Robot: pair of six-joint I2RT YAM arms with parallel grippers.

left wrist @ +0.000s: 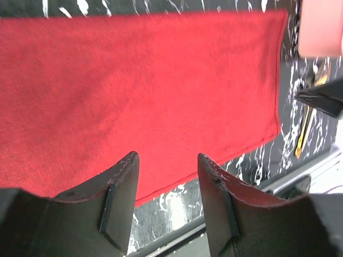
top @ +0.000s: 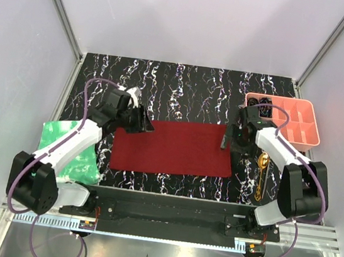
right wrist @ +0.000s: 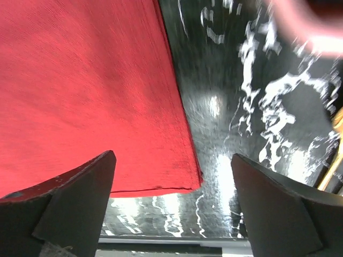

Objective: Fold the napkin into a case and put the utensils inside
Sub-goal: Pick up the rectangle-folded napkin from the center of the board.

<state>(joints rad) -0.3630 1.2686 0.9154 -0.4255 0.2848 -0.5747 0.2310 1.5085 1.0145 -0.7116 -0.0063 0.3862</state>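
My left gripper [left wrist: 167, 163] stands with jaws apart and nothing between them. The napkin [left wrist: 139, 91] lies flat beneath and beyond the tips, one edge crossing the gap. My right gripper [right wrist: 171, 160] gapes wide and empty over the napkin's corner, which sits nearer one finger. From above, I stand at the napkin's far left corner and right edge. The utensils [top: 261, 172] lie just right of it on the table [top: 185, 79], with the pink tray [top: 310, 137] beyond them and a green sheet [top: 68, 146] on the left.
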